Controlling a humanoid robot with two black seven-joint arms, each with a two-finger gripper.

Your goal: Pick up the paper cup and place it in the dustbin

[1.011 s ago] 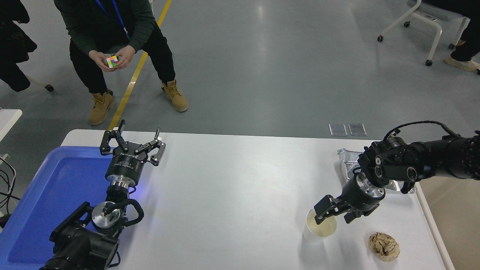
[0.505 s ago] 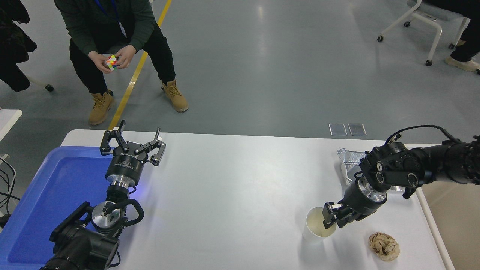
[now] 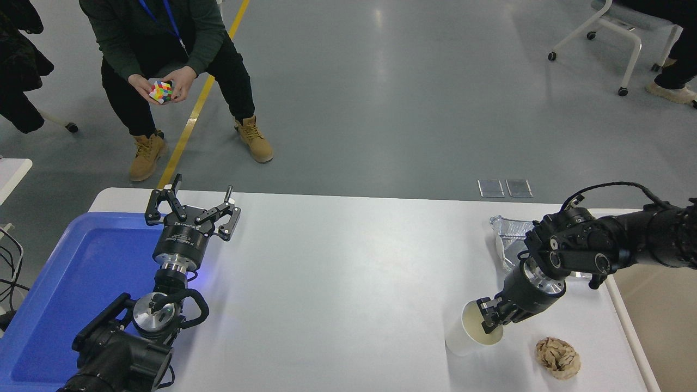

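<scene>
**Head view: cup grabbed, bin run not started**

Head view has us looking down at the paper cup (image 3: pixel 475 331) near the front right of the white table (image 3: pixel 348 283). It's tipped now rather than standing straight: the open mouth points up and toward the right, at our arm, and the base sits down-left on the table. So the long axis runs on a diagonal from the lower-left base to the upper-right rim, and we see the pale cream inside plus a bit of white outer wall.

Our right gripper (image 3: pixel 488 319) is closed down on the cup's rim, with one fingertip inside the mouth and the other apparently on the outer wall, pinching the right side. Whether the base is actually off the table yet, we can't tell; it looks like it's still touching or barely lifted.

Progress-wise, we'd call it roughly a third: grasp made, lift and carry still to go. The dustbin is not clearly in view. There's only a plain beige area past the table's right edge, which may be it.

Nearby stuff: a crumpled brown paper ball (image 3: pixel 557 357) just right of the cup, a shiny foil tray (image 3: pixel 506 231) further back behind our arm. Our left gripper (image 3: pixel 191 208) sits parked at lower left beside the blue tray (image 3: pixel 65 283), fingers spread, holding nothing.
</scene>
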